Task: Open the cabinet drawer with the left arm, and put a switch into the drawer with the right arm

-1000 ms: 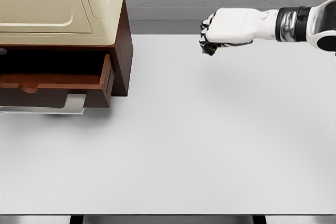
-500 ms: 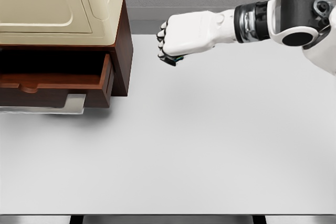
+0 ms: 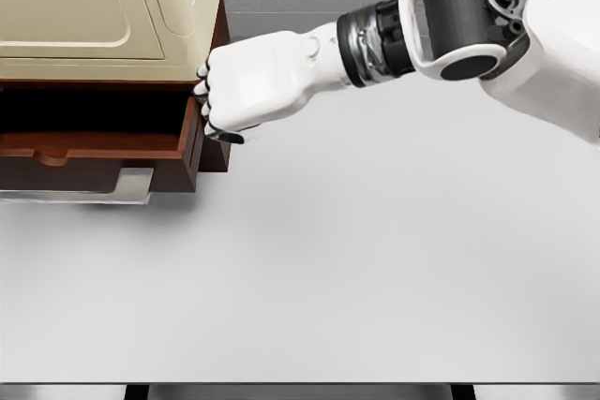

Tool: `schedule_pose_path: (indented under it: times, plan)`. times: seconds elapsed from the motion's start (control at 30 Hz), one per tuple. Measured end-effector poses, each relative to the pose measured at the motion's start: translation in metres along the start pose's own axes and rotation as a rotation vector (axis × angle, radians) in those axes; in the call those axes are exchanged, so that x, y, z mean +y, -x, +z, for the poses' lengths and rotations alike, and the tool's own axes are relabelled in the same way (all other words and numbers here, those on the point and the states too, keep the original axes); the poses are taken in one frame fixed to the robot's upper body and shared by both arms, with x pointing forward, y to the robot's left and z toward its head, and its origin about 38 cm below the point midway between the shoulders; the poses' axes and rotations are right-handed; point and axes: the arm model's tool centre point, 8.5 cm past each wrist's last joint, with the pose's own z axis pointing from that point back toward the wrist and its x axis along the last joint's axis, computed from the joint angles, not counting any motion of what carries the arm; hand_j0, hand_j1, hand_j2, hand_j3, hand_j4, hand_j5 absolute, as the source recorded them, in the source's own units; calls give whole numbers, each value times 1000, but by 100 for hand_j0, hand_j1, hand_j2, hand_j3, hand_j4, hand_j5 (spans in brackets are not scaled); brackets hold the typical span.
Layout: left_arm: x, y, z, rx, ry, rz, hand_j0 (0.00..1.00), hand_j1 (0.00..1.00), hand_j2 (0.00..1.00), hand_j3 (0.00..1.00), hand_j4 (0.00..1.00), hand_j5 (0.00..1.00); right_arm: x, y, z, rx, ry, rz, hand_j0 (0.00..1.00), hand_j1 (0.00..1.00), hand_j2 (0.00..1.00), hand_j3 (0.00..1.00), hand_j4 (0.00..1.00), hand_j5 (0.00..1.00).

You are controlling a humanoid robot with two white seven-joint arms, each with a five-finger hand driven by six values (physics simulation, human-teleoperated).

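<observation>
I see the right hand [image 3: 246, 86] curled into a closed fist at the right corner of the open drawer [image 3: 98, 152]. A small dark piece shows under the knuckles; I take it for the switch [image 3: 228, 136], but the fingers hide most of it. The drawer interior is in shadow, and the picture's left edge cuts off the cabinet [image 3: 217, 91]. A cream appliance [image 3: 103, 7] sits on top of the cabinet. The white table [image 3: 356, 259] carries the cabinet
</observation>
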Motion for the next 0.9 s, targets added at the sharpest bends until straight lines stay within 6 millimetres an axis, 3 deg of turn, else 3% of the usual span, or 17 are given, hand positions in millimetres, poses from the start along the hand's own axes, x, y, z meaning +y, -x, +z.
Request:
schedule_pose_path:
  times: [0.5,0.67,0.9]
  plan:
    - [0,0,0,0,0,-2,100,100,100,100,100,100,-64,4,-26,-60,69,82,32,32,32,32,32,32]
    - [0,0,0,1,0,-2,100,100,100,100,100,100,-72,23,-49,-48,73,40,31,31,31,31,31,31]
    - [0,0,0,2,0,-3,100,100,100,100,100,100,-74,32,-86,-62,54,-8,32,32,32,32,32,32]
